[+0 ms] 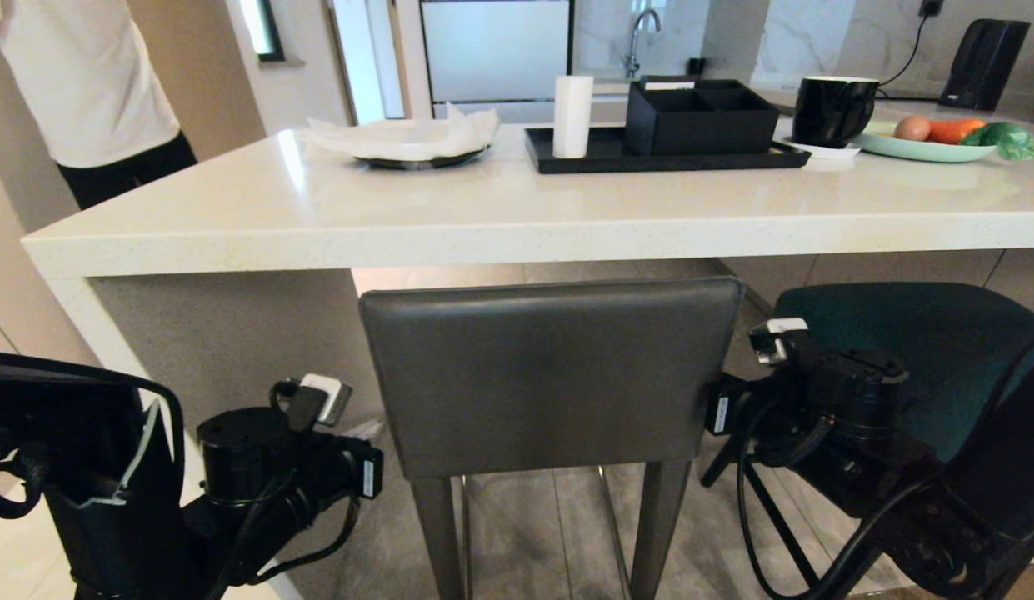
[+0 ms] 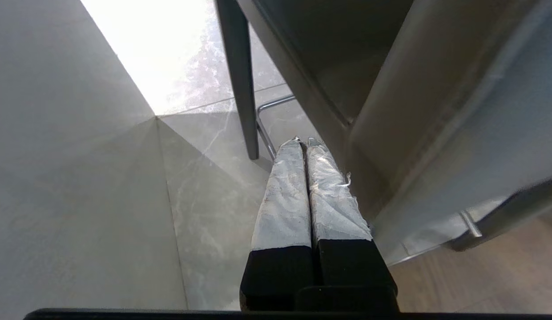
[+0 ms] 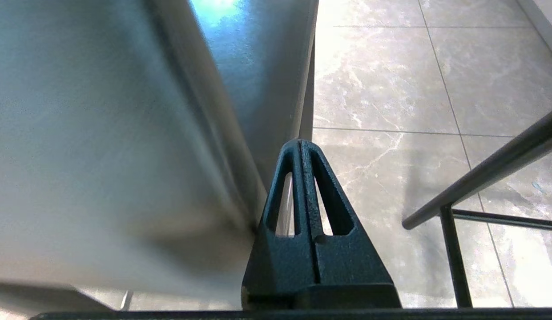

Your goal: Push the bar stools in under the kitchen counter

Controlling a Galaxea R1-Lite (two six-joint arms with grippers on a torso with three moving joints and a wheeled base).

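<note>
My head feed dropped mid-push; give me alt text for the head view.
The dark grey stool stands backrest toward the camera at the white kitchen counter, with the left gripper and right gripper at its sides. The teal stool is to the right.

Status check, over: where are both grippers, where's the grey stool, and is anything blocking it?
Left gripper and right gripper shut, flanking the grey stool. Stool backrest below the counter edge. Teal stool beside it, right. Nothing visibly blocking.
</note>
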